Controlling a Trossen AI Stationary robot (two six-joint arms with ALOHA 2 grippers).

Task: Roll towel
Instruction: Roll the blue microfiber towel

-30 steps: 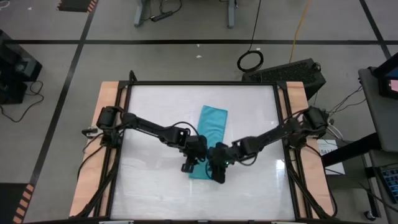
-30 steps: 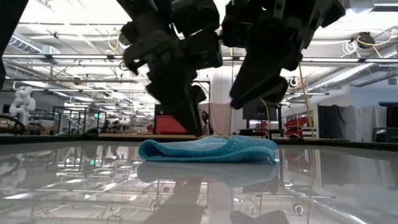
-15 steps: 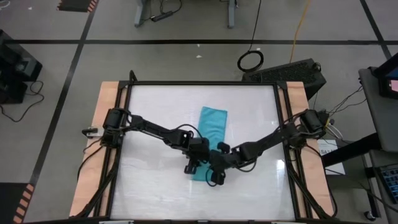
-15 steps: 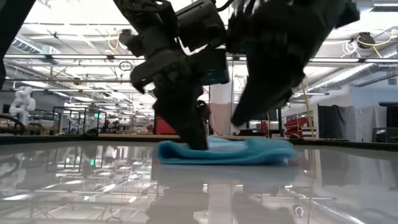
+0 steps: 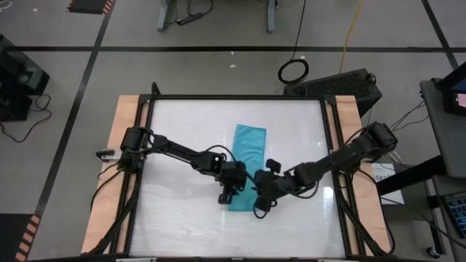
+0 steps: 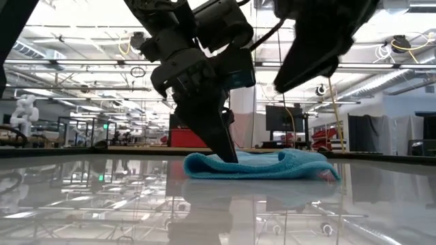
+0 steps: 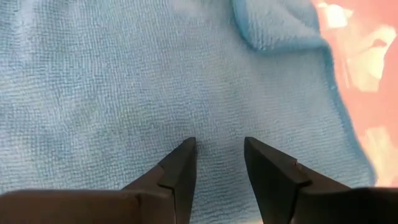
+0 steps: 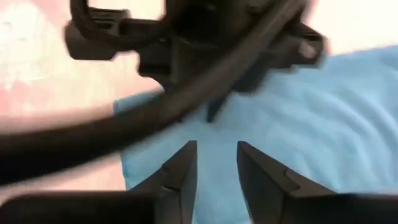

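On the glossy white table [image 5: 175, 145], the towel [image 5: 247, 145] lies mid-table, its long axis running away from us. Our left gripper [image 5: 226, 195], fingers narrowly parted, presses the near end; our right gripper [image 5: 260, 207], also narrowly parted, hovers above that end.

The table [image 5: 182, 124] has a glossy white top with light wooden strips down both sides, sitting on a grey floor [image 5: 218, 73] crossed by black tape lines, plus a coiled black cable [image 5: 293, 70] and a dark keyboard-looking thing [image 5: 342, 86] lying past the far edge. From table height the room behind looks like a big open workshop, with ceiling trusses [image 6: 82, 61], bright overhead lights, a white pillar [image 6: 242, 112], something red [image 6: 187, 138] near the back, a dark monitor [image 6: 283, 119] and dark curtains [image 6: 371, 136] off to one side.
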